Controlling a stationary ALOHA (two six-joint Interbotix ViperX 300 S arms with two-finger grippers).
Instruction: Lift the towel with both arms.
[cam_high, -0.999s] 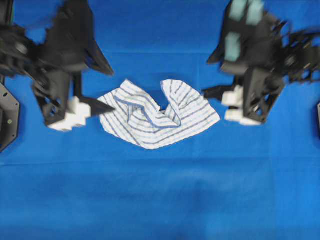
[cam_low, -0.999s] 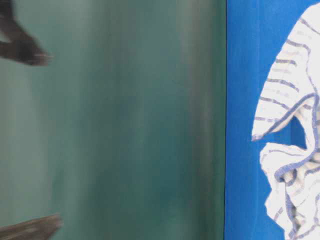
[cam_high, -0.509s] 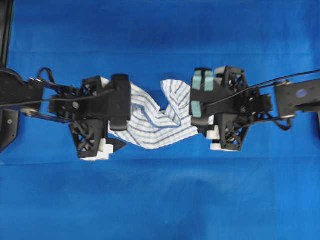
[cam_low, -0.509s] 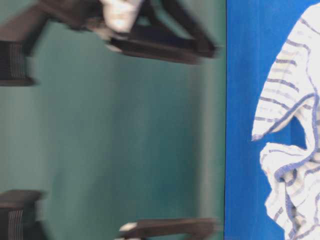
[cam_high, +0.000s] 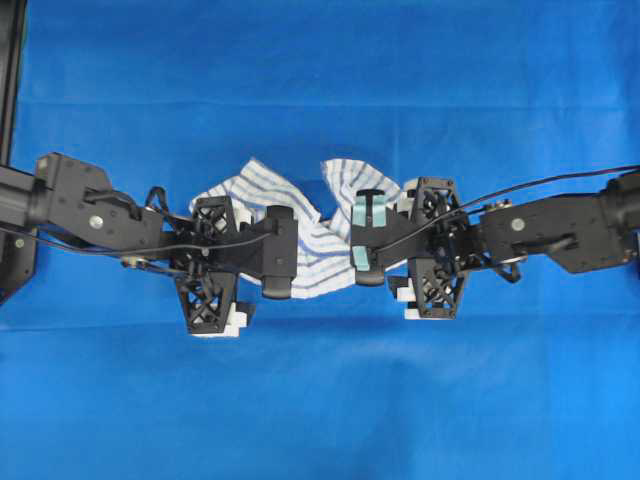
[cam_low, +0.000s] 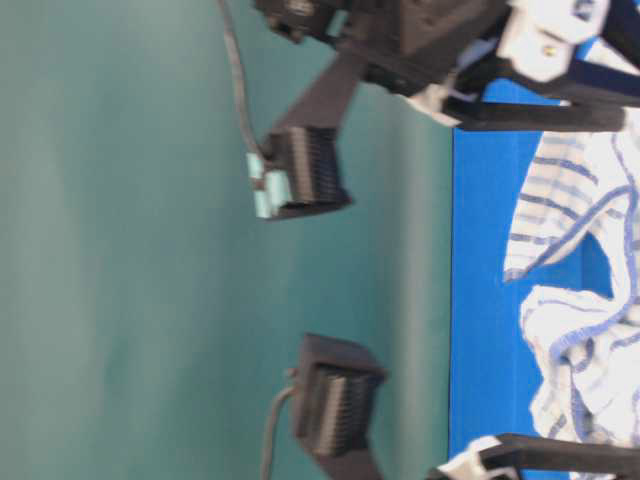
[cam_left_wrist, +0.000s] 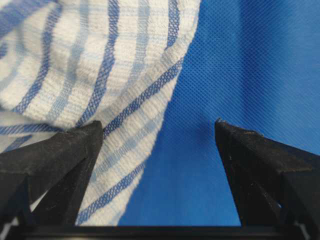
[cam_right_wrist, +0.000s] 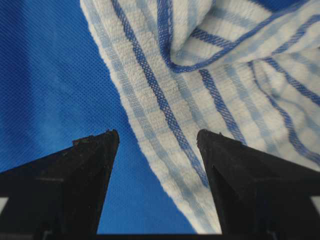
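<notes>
1. Since the earlier frames both arms have swung in from the upper corners of the overhead view and dropped low over the middle. The left tool (cam_high: 262, 262) now sits over the towel's left edge, the right tool (cam_high: 385, 255) over its right edge.
2. The towel (cam_high: 318, 245) itself hasn't budged: same crumpled heap in the centre of the overhead frame, lying flat on the blue surface (cam_high: 320, 400).
3. Left tool: fingers wide apart, nothing pinched. In the left wrist view the left finger (cam_left_wrist: 55, 155) sits against the towel (cam_left_wrist: 90, 75) hem, while the right one is over bare cloth-covered surface.
4. Right tool: also spread wide, nothing held. In the right wrist view the towel (cam_right_wrist: 200, 75) edge runs diagonally between the two tips.
5. What it means, I reckon: the approach is basically done and both sides are lined up on an edge. Next up looks like closing both, then raising together. The left one only has a thin strip of hem between its tips, so that pinch could slip.
6. Writing or brands: nothing readable anywhere. The right arm just has plain teal patches (cam_high: 361, 213).
</notes>
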